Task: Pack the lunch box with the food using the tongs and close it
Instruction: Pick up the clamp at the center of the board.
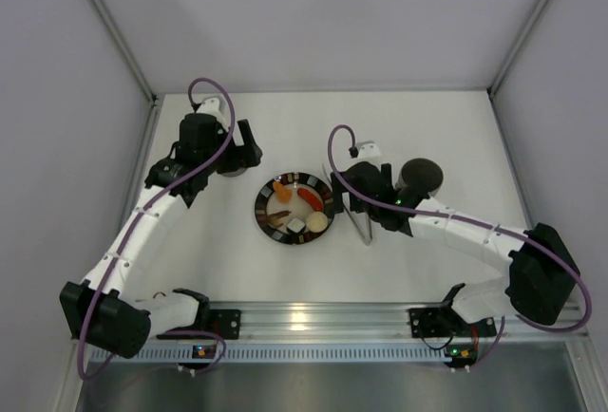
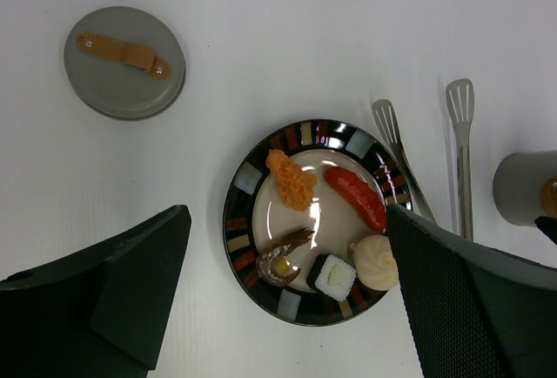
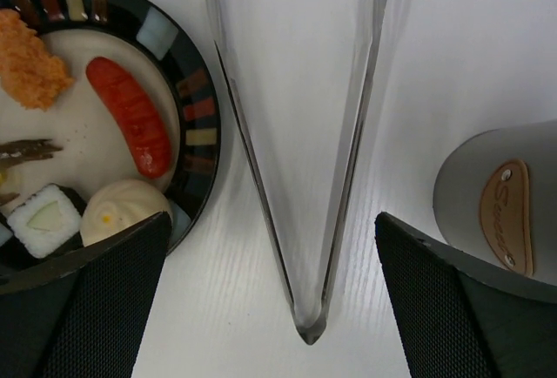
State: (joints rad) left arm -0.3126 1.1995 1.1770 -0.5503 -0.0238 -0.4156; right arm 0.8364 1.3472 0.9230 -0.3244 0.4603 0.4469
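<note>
Right gripper [image 3: 271, 247]: jaws spread wide, nothing held; hangs above the tongs [image 3: 348, 169], one finger to each side of the narrow V.
Tongs: flat on the table [image 1: 285, 118], just right of the plate [image 3: 196, 108], hinge toward the near edge, tips toward the far edge. Not touching the plate rim in the right wrist view.
Lunch box [image 3: 487, 204]: upright, right of the tongs and close beside the right finger, nearer the table's right edge than the plate.
Left gripper [image 2: 283, 221]: jaws wide, nothing held; hangs over the table's left half.
Lid [image 2: 124, 62]: flat on the table, tan strap up, well apart from the lunch box, toward the far left corner.
Food, all on the plate mid-table: orange fried piece [image 2: 291, 179], red sausage [image 2: 357, 197], brown shrimp [image 2: 280, 258], white-and-black roll [image 2: 335, 276], cream bun [image 2: 376, 262].
</note>
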